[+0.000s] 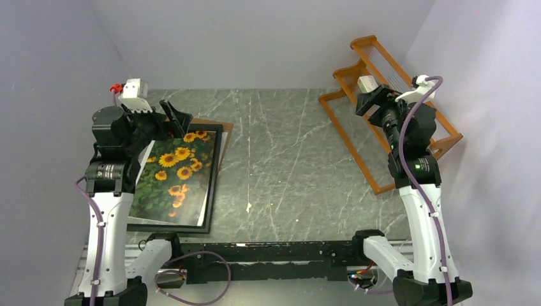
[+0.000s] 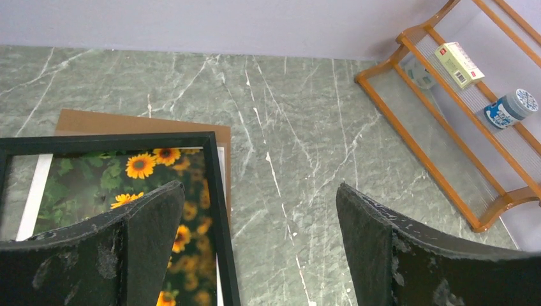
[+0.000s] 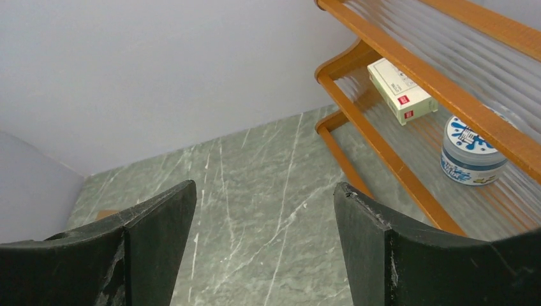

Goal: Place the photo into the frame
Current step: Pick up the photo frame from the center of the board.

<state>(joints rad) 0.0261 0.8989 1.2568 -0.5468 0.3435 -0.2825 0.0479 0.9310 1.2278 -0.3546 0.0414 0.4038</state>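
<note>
The photo (image 1: 175,175) lies flat inside the black border of the frame (image 2: 108,144), on the table (image 1: 287,159). A brown board (image 2: 140,121) protrudes past the frame's far edge. The left jaws hang spread and empty above the frame's far end. The right jaws, also spread and empty, stand well to the frame's right. Expect a light, flexible print that creases easily, so grip it only by an exposed edge. The pane is probably fragile and slick, so hold the frame by its rim.

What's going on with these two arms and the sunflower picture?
Two robot arms are set to frame a sunflower photo. The photo lies flat within the black frame on the table's left side. The left gripper hovers open above the frame's far end. The right gripper, also open and empty, hangs near the orange rack.
</note>
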